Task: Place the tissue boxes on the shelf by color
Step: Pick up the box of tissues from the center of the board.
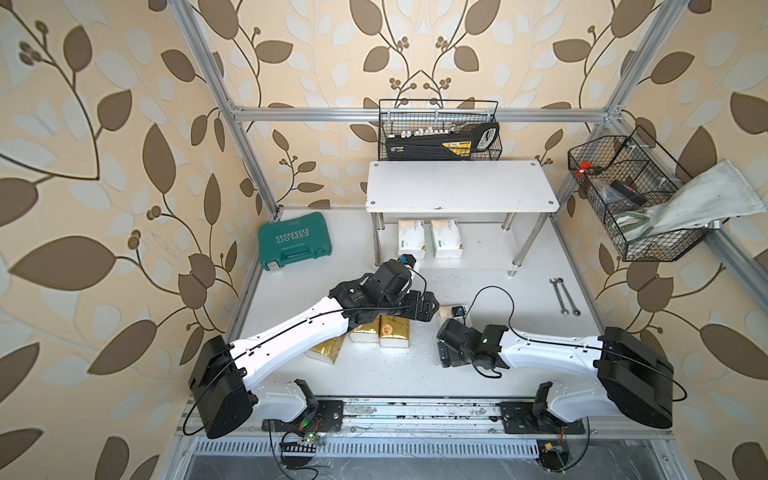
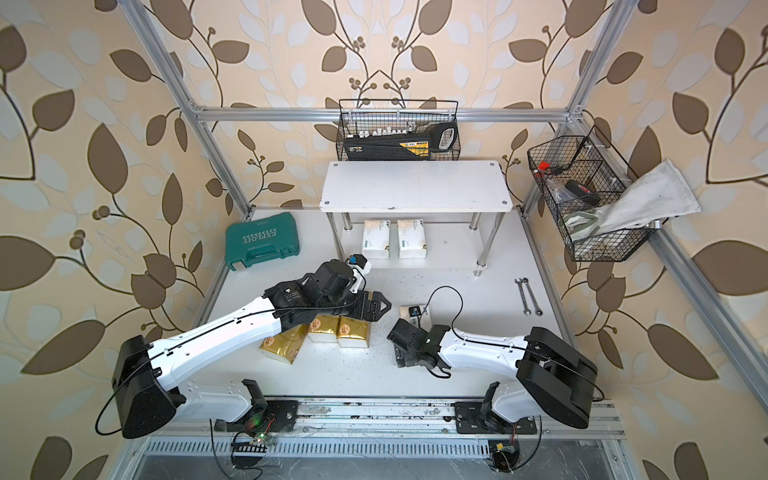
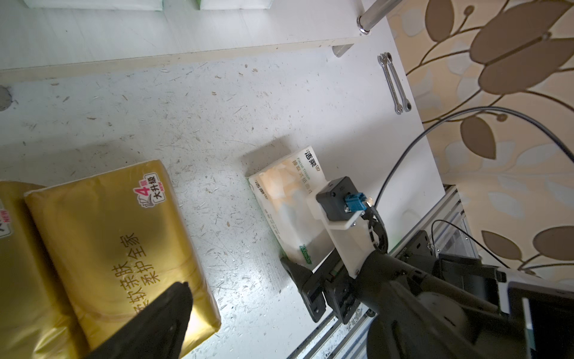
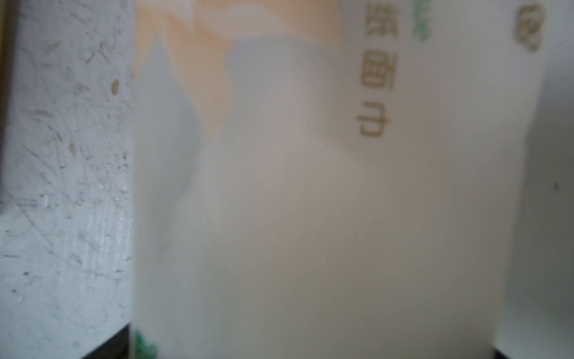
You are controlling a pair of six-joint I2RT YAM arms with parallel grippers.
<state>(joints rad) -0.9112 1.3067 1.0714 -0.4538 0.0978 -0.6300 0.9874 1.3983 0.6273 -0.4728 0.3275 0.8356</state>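
Right gripper (image 3: 313,248) straddles white pack (image 3: 285,192) — jaws apart (top views half-hide it).

White table (image 1: 399,376), shelf (image 1: 461,187), teal case (image 1: 294,240), wrenches (image 1: 564,296), three gold packs (image 1: 368,331), white pack (image 3: 285,199)

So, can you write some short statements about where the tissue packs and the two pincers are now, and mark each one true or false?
1. Two white packs lie on the shelf's lower board. True.
2. A gold pack lies on the top board. False: nothing lies on it; all three gold packs are on the table.
3. The left pincer is open near the gold packs, holding nothing. True.
4. The right pincer holds the third white pack in the air. False: that pack lies on the table, and the right pincer is open, one finger on each side of it.
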